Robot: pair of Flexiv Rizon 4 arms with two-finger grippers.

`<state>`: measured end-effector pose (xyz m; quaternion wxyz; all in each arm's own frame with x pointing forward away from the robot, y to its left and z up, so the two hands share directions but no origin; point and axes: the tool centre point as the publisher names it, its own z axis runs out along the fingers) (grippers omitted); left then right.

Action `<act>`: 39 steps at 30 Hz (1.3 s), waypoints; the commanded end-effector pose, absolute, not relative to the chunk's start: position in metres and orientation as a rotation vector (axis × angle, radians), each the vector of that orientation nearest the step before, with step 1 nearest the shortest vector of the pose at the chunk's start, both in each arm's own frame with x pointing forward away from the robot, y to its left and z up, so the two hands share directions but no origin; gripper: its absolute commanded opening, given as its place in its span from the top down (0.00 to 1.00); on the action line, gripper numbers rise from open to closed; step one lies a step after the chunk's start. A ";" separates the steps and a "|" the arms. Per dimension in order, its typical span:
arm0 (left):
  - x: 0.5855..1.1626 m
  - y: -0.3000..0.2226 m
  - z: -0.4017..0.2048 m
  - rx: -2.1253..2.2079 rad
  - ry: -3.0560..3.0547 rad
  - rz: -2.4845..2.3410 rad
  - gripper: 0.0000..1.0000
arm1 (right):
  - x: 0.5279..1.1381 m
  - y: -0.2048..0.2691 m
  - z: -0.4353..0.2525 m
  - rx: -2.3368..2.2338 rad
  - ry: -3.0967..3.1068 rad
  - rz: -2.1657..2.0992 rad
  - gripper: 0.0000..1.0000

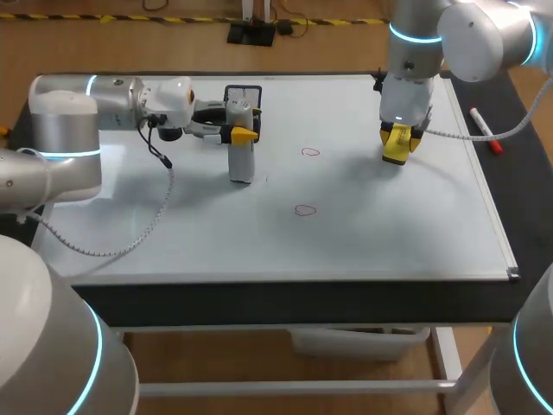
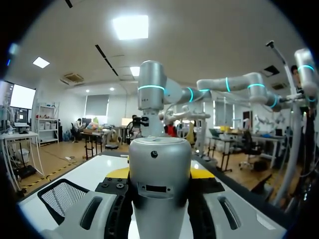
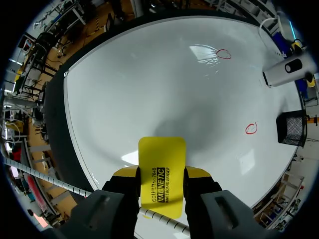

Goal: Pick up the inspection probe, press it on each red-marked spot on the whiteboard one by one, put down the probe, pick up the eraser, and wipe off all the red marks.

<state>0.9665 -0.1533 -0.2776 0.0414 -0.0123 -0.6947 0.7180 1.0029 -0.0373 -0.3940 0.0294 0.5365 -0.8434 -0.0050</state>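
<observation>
The inspection probe (image 1: pixel 241 160), a pale grey cylinder, stands upright with its lower end down at the whiteboard (image 1: pixel 389 233), off to the left of both red marks and touching neither. The left tool (image 2: pixel 159 175) has it clamped near the top, a yellow fingertip on either side. Just behind the probe, at the board's far edge, sits a black mesh cup (image 1: pixel 243 93). The marks are small red loops, the far mark (image 1: pixel 310 152) about level with the probe and the near mark (image 1: pixel 305 209) closer to the front, the two set apart from each other. Further right, the yellow eraser (image 1: pixel 397 145) is gripped flat between the fingers of the right tool (image 3: pixel 160 173), held over the board to the right of the far mark. A white marker with a red cap (image 1: pixel 486 130) lies on the dark worktop (image 1: pixel 527 199), just beside the board's right edge.
</observation>
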 end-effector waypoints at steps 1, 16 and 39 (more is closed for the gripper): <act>0.966 -0.154 -0.278 -0.040 -2.127 2.198 1.00 | 1.004 -0.037 -0.393 1.654 -2.596 -0.010 1.00; 0.966 -0.155 -0.278 -0.037 -2.130 2.195 1.00 | 1.004 -0.037 -0.393 1.654 -2.596 -0.010 1.00; 0.971 -0.120 -0.238 0.024 -2.172 2.275 1.00 | 1.004 -0.037 -0.393 1.654 -2.596 -0.010 1.00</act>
